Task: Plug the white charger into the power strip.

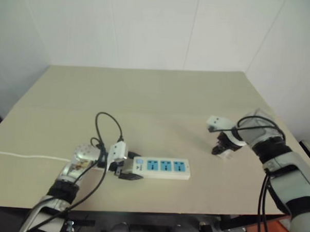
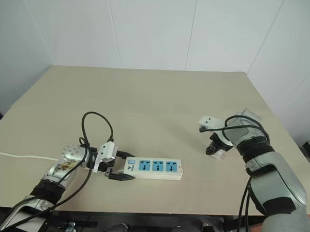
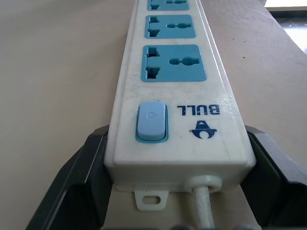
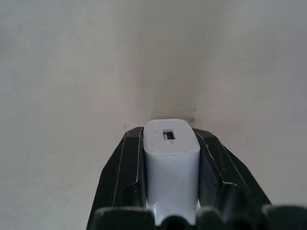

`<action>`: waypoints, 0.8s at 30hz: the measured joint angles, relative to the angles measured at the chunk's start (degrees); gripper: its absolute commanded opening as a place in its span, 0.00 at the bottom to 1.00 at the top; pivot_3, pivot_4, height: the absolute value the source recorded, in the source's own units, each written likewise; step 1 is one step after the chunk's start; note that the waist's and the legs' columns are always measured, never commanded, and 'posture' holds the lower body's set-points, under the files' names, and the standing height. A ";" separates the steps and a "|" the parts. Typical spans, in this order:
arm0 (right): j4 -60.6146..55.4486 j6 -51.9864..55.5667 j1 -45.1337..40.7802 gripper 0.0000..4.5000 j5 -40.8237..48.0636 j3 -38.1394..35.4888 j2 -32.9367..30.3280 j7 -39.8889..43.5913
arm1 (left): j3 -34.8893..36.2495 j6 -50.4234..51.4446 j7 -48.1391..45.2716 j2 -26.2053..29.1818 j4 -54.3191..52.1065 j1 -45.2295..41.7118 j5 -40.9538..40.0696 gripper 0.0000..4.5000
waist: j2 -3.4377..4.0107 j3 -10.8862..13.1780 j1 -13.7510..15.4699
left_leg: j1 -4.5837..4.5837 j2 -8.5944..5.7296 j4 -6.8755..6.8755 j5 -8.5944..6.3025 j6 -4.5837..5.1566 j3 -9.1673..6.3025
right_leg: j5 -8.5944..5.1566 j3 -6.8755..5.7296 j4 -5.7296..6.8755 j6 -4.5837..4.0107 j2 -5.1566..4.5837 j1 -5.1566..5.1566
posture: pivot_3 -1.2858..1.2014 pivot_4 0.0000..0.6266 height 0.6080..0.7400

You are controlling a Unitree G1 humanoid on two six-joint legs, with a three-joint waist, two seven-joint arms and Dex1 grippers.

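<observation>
While the left end effector (image 2: 119, 172) pinches the power strip (image 2: 153, 167) at its switch end on the bench (image 2: 161, 95), the right end effector (image 2: 214, 148) pinches the white charger (image 4: 171, 158), well apart; carrying and plugging remain.

Both arms are grey and silver with black bands at the wrists, and loose black cables loop over them. The left gripper (image 2: 119, 175) and right gripper (image 2: 214, 149) have white boxy housings and black fingers.
</observation>
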 measured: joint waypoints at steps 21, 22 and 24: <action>-32.80 -21.50 25.06 0.25 25.63 -30.66 22.66 -21.66 | -0.07 2.65 0.54 0.31 0.71 -1.33 0.02 0.73 | -0.02 -0.01 0.06 | 0.03 0.03 -0.01 0.00 0.00 -0.09 | 0.00 -0.07 0.00 0.01 0.05 0.11 | 0.52 0.24 1.00; -32.88 -22.81 26.06 0.25 26.23 -29.80 22.94 -21.20 | -0.06 2.72 0.84 0.31 0.46 -1.11 0.01 0.73 | -0.02 -0.01 0.05 | 0.04 0.03 -0.01 0.00 0.00 -0.09 | 0.00 -0.07 -0.01 0.01 0.05 0.11 | 0.52 0.24 1.00; -33.01 -24.91 27.47 0.25 26.71 -28.95 23.15 -19.73 | -0.05 2.93 1.29 0.31 -0.32 -0.65 0.02 0.73 | -0.02 -0.01 0.06 | 0.03 0.04 -0.01 0.00 0.00 -0.09 | 0.00 -0.07 -0.03 0.00 0.05 0.12 | 0.52 0.24 1.00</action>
